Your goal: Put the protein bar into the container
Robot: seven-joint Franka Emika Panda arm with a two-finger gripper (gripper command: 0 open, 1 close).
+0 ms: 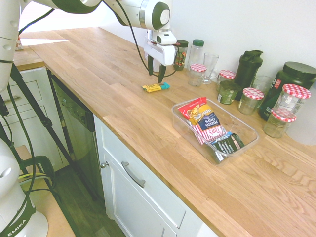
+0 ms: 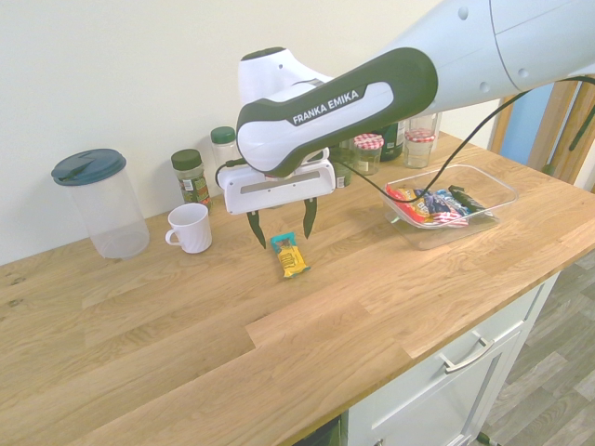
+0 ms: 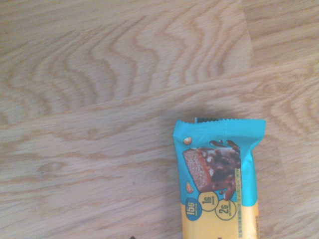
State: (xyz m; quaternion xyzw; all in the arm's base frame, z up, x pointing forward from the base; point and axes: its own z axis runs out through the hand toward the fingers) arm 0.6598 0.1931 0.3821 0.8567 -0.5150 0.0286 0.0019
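Flat foil-wrapped protein bar [image 3: 219,184], teal at its crimped, serrated end and yellow further along, lying flat on a light oak-grain wooden worktop [image 3: 99,99]. The teal panel carries a picture of a bitten chocolate-coated bar with nuts, and three small round badges sit where teal meets yellow. A plank seam in the worktop runs just beyond the bar's crimped end.

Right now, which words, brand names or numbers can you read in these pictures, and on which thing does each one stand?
"FRANKA EMIKA": on the arm.
"EMIKA": on the arm's base, first exterior view.
"POTATO CHIPS": on the chip bag inside the container.
"15g", "1g", "2g": in circles on the protein bar; its fine print is too blurred.
Spice jar labels: too small to read.
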